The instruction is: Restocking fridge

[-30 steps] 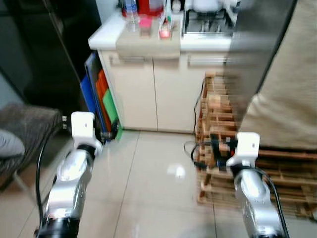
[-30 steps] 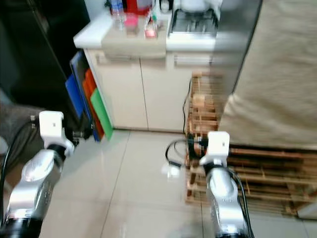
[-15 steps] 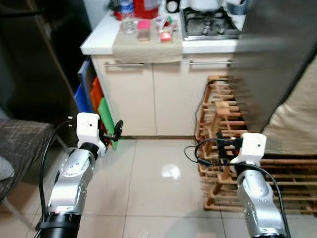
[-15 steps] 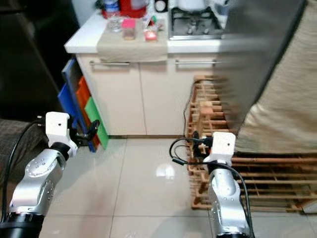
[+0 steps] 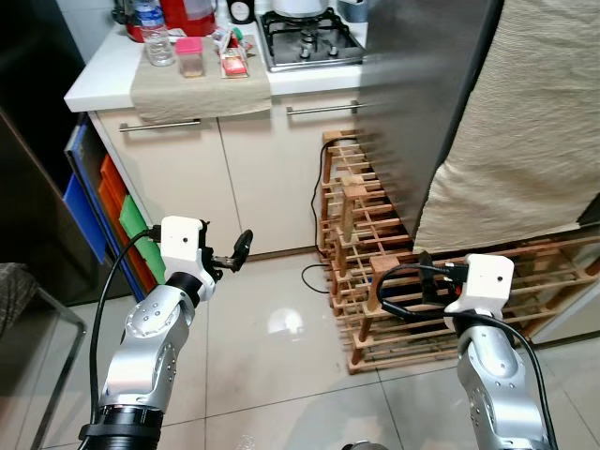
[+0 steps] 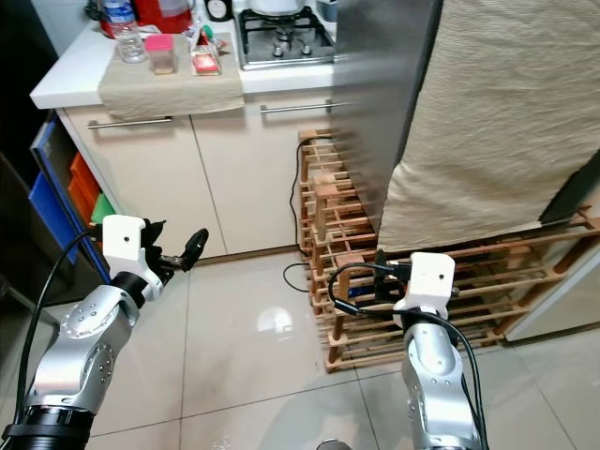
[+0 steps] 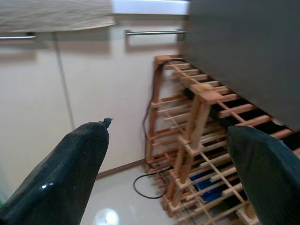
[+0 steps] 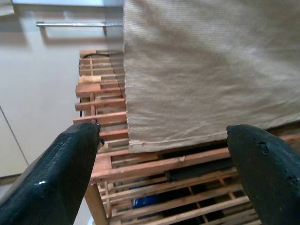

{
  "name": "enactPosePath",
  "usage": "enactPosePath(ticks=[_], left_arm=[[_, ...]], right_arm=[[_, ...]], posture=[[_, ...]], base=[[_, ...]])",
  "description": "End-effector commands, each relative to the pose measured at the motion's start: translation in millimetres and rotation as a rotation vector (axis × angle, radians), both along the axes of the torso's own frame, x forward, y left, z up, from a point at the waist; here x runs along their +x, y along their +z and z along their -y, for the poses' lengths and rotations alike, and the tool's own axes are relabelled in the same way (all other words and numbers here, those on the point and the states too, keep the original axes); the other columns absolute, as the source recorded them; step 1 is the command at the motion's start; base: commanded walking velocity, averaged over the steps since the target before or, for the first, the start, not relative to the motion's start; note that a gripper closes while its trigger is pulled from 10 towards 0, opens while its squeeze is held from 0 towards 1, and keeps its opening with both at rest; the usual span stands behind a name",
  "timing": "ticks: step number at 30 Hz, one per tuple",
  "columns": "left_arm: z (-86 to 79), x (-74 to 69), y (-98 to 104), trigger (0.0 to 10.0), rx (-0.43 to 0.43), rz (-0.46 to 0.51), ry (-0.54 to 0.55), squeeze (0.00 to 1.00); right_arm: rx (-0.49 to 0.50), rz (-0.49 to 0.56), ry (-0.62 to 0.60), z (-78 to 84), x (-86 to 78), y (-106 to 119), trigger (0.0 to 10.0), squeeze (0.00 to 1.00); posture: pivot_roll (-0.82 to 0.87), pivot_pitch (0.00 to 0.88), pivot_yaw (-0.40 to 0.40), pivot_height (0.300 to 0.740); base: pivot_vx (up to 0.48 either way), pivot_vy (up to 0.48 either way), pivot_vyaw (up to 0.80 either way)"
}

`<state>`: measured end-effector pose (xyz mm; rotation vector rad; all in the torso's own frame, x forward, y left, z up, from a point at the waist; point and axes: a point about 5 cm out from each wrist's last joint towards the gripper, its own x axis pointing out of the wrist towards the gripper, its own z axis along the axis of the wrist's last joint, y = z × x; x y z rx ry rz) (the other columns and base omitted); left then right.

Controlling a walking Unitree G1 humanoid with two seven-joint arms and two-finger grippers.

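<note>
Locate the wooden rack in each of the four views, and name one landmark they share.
Left eye view: wooden rack right of centre, under the beige cloth.
Right eye view: rack at centre, beside the cabinet.
Left wrist view: rack between the hand's fingers, toward the right one.
Right wrist view: rack below the cloth's hem.
Shared landmark: the steel cabinet handle above the rack.

A wooden rack (image 6: 349, 272) stands between cream cabinets (image 6: 202, 178) and a beige cloth (image 6: 487, 122).

Beige ribbed cloth (image 5: 525, 122), pale wooden rack (image 5: 375, 272).
</note>
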<state>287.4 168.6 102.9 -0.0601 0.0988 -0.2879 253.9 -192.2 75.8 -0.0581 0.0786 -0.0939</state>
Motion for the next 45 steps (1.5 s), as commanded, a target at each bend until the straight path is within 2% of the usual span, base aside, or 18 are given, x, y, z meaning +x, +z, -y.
enactPosePath(ticks=[1, 5, 11, 17, 24, 31, 37, 41, 45], left_arm=[[0.9, 3.1, 9.6, 10.0, 0.019, 0.05, -0.038, 0.0], [0.5, 9.8, 16.4, 10.0, 0.043, 0.086, -0.045, 0.0], [0.6, 17.9, 23.3, 10.0, 0.073, 0.102, -0.042, 0.0], [4.1, 19.7, 25.7, 10.0, 0.008, 0.092, -0.038, 0.0], [6.0, 28.3, 24.7, 10.0, -0.012, 0.077, -0.007, 0.0], [2.7, 26.3, 10.1, 10.0, -0.002, 0.031, 0.017, 0.0], [1.5, 19.5, 9.1, 10.0, -0.017, 0.03, 0.017, 0.0], [-3.1, 23.0, 10.4, 10.0, -0.055, 0.043, 0.059, 0.0], [7.4, 28.4, 17.0, 10.0, -0.063, 0.07, 0.028, 0.0]], right_arm=[[-0.004, 0.03, 0.019, -4.1, 4.8, 8.1, 10.0, 0.0], [0.035, 0.028, -0.009, -1.0, 13.9, 7.7, 10.0, 0.0], [0.036, 0.036, 0.022, -7.3, 20.6, 10.7, 10.0, 0.0], [0.038, 0.051, 0.003, -5.8, 21.9, 13.2, 10.0, 0.0], [0.038, 0.052, -0.058, 3.4, 22.0, 11.4, 10.0, 0.0], [0.03, 0.041, -0.046, 0.8, 16.6, 6.7, 10.0, 0.0], [0.027, 0.037, -0.011, -6.0, 15.9, 7.8, 10.0, 0.0], [0.047, 0.035, -0.015, -7.1, 19.9, 7.9, 10.0, 0.0], [0.024, 0.066, -0.003, -7.2, 24.7, 15.7, 10.0, 0.0]], posture=[[-0.06, 0.0, 0.047, 0.74], [-0.04, 0.0, 0.04, 0.74], [-0.02, 0.0, 0.036, 0.74], [-0.04, 0.0, 0.051, 0.74], [-0.06, 0.0, 0.066, 0.74], [-0.05, 0.0, 0.052, 0.74], [-0.05, 0.0, 0.041, 0.74], [-0.05, 0.0, 0.04, 0.74], [-0.06, 0.0, 0.041, 0.74]], base=[[0.0, 0.315, -0.65], [0.0, 0.48, -0.64], [0.0, 0.477, -0.65], [0.0, 0.461, -0.65], [0.0, 0.0, -0.65], [0.0, 0.0, -0.65], [0.0, 0.0, -0.65], [0.062, -0.082, -0.63], [0.305, -0.369, -0.63]])
